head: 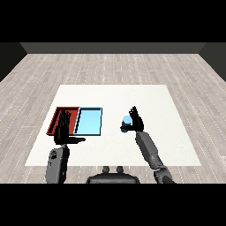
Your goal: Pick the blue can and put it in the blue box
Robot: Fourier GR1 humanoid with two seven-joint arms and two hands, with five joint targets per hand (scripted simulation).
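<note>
Fingers of the right hand [135,120] stand mostly straight and point upward, with the thumb reaching out toward the view's left. One blue can [126,120] sits right against this hand, on the side nearer the trays, partly framed by thumb and fingers. Whether the hand has closed round the can or only touches it cannot be told from this view; the fingers look spread rather than wrapped. Whether the can stands on the table or is lifted off it cannot be told either. The can is outside both trays, to the right of the light blue one and apart from it.

The left hand [63,130] is raised with its fingers straight and close together, thumb stuck out to the right, holding nothing. It overlaps the near part of the red tray [57,115] in the picture.

Two trays lie side by side and touching: one red tray on the left, one light blue tray [89,121] on the right. Both rest on one white table [145,97]. Two grey forearms come in from the lower corners, one to each hand. Only one can is in sight
</note>
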